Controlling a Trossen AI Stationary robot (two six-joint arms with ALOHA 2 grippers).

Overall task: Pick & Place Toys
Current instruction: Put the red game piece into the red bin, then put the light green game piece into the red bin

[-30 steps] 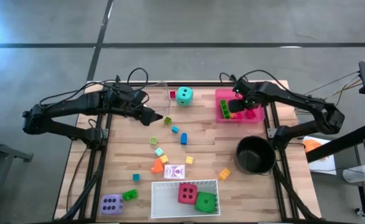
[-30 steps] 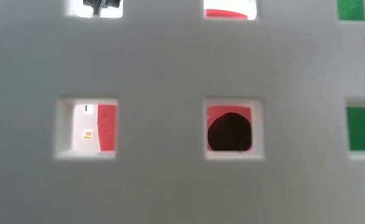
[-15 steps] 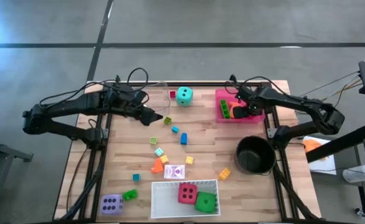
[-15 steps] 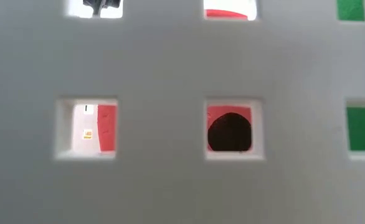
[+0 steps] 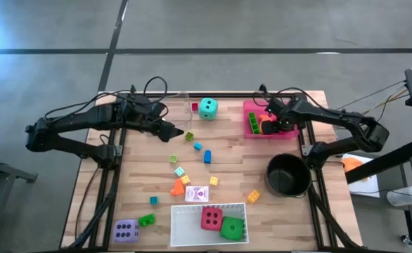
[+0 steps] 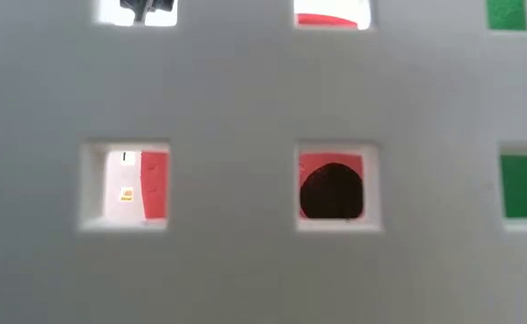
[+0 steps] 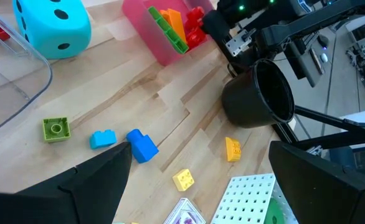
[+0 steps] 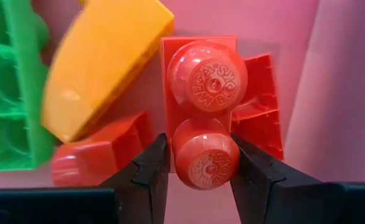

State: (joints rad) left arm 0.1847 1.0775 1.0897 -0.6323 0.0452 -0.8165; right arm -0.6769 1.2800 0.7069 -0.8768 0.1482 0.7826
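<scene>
My right gripper [image 5: 268,125] reaches down into the pink tray [image 5: 249,106] at the table's far right and is shut on a red two-stud block [image 8: 204,93]. Beside that block lie an orange curved block [image 8: 101,62], a green block [image 8: 8,87] and other red blocks. My left gripper [image 5: 175,131] hangs open above the far left of the table, next to a clear tray [image 7: 20,68]. Small bright blocks [image 5: 207,156] and a card [image 5: 197,194] lie scattered on the wood. A teal die [image 5: 207,107] sits at the far middle and a purple die [image 5: 126,230] at the near left. My right gripper pinches the red block between its two fingers [image 8: 146,171], one on each long side at the block's end stud [image 8: 204,160]. The fingers come from above, pointing down, and lie across the block. The block sits studs up, low in the pink tray among the other blocks.
A black round pot [image 5: 287,174] stands near the right edge, just nearer than the pink tray. A white perforated tray [image 5: 174,223] at the near middle holds a red die [image 5: 211,218] and a green die [image 5: 232,228]. Its wall [image 6: 245,225] fills the low view.
My right gripper has gone down into the pink tray with the red block, staying shut on it.
</scene>
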